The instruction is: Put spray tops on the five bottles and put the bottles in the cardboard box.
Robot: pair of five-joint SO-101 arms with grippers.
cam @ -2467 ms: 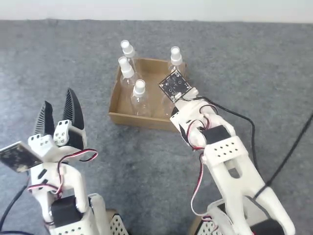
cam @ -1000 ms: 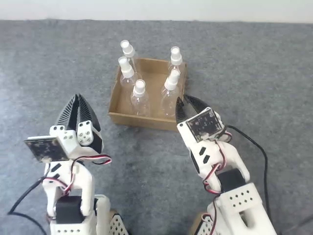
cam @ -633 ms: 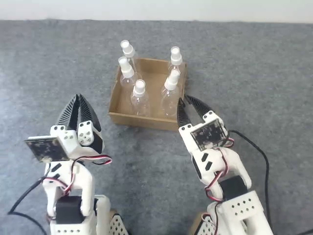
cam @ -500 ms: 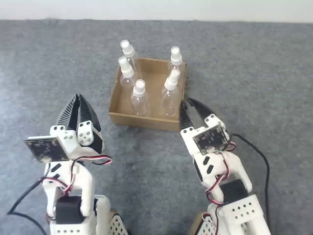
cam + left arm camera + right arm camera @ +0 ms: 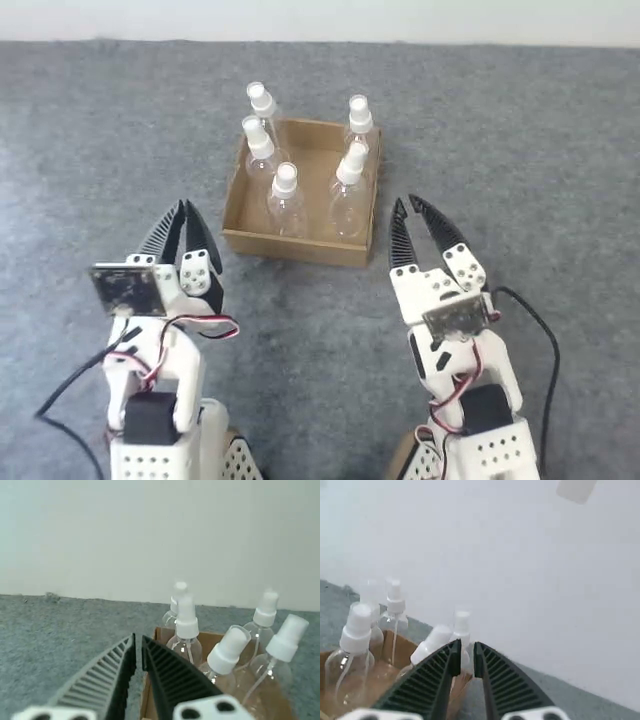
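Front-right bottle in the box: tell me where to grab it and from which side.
I'd grip the front-right bottle at its narrow neck, just under the white spray top, coming down from above on the right side with the right gripper. Other bottles stand close to its left and behind, and the cardboard box wall surrounds its lower body.

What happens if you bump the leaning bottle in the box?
The leaning bottle looks clear and empty, so it is probably light and easy to shove. Tall and narrow, already tilted, it would likely tip. The cardboard box wall would probably stop it falling out.
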